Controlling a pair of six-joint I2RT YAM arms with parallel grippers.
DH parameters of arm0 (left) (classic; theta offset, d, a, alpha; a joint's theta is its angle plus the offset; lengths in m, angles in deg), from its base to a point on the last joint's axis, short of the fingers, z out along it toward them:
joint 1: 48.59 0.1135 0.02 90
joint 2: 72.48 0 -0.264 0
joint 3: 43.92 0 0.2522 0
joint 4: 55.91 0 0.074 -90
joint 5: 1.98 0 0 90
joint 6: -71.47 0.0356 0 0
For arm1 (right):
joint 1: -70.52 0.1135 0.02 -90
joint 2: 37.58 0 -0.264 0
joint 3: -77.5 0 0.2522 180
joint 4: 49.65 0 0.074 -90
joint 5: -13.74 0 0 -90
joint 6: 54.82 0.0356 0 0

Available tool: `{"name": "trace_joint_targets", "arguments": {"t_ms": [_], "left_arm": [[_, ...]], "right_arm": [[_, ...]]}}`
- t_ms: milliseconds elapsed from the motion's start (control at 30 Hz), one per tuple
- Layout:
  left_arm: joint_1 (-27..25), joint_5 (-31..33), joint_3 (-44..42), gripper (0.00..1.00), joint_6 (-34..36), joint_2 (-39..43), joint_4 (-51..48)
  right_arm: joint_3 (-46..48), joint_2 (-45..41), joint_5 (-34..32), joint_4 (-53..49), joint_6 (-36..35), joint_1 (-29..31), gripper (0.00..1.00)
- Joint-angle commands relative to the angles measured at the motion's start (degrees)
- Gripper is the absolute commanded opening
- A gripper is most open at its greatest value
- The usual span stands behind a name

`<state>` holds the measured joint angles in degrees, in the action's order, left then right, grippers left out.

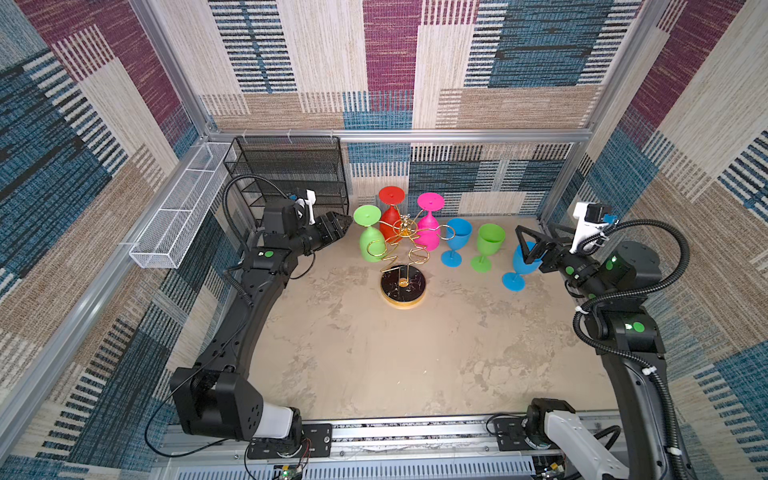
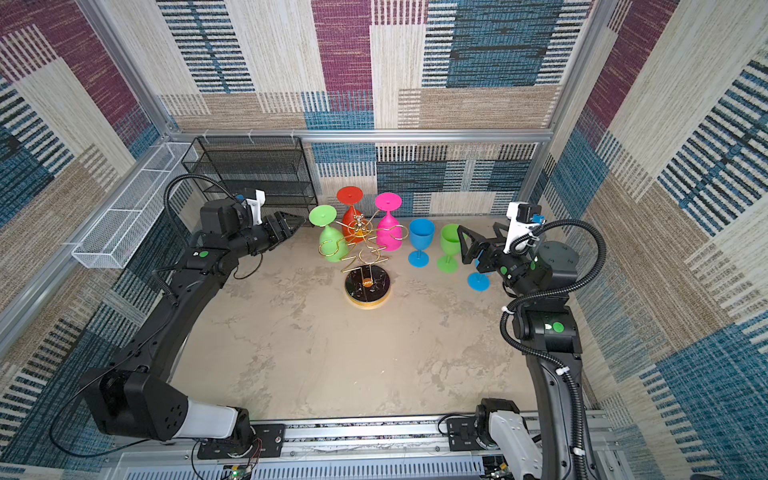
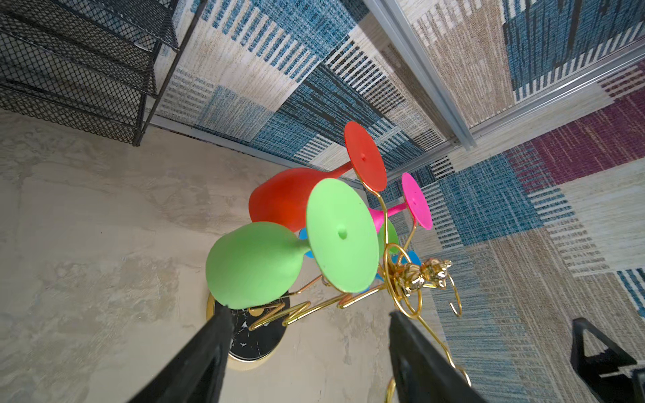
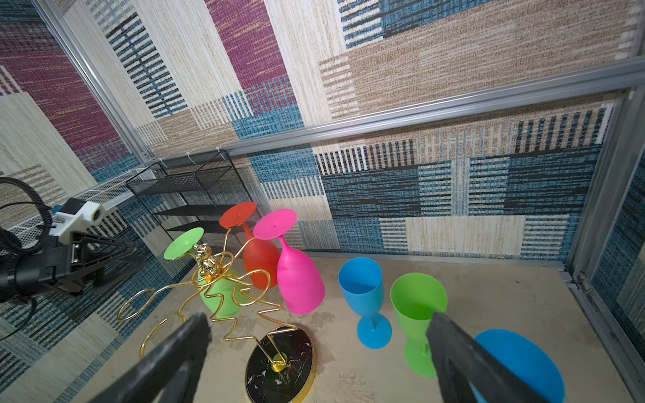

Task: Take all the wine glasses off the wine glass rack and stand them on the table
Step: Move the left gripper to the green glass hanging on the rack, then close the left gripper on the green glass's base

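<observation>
Evidently approach step: left claw [image 1: 344, 226], jaws apart, faced green wine glass [image 1: 372, 245] on wine glass rack [image 1: 415, 286]; bowl grasp due next

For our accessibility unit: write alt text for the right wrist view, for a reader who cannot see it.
A gold wire wine glass rack holds a green glass, a red glass and a pink glass upside down. Beside it a blue glass, a second green glass and a second blue glass stand upright. The open right gripper frames the foreground.
</observation>
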<state>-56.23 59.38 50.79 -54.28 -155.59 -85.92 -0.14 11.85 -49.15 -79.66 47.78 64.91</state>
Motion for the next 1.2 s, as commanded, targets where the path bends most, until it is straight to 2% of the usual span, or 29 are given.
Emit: {"name": "trace_joint_targets", "arguments": {"t_ms": [0,233,700,833,1033,1167], "left_arm": [[-0.53,1.04,1.16,0.74,-0.38,-1.59,0.09],[-0.96,0.91,2.45,0.74,-1.91,-3.99,2.98],[-1.94,-1.45,3.92,0.64,-3.69,-8.59,7.02],[-1.94,-1.95,4.56,0.56,-3.80,-9.59,7.24],[-1.94,-2.45,4.04,0.37,-4.43,-9.85,9.24],[-1.94,-2.38,3.96,0.30,-4.48,-9.77,9.64]], "right_arm": [[-0.92,-0.30,2.02,-0.12,0.88,0.07,0.99],[-0.99,-1.88,2.45,-0.09,2.11,0.11,0.99],[-0.75,-3.10,3.22,-0.81,3.04,0.07,0.99],[0.03,-3.56,2.99,-0.12,3.40,0.07,0.99],[0.69,-3.51,3.12,0.33,3.74,0.10,0.99],[0.60,-3.25,3.20,0.60,3.88,0.07,0.99]]}}
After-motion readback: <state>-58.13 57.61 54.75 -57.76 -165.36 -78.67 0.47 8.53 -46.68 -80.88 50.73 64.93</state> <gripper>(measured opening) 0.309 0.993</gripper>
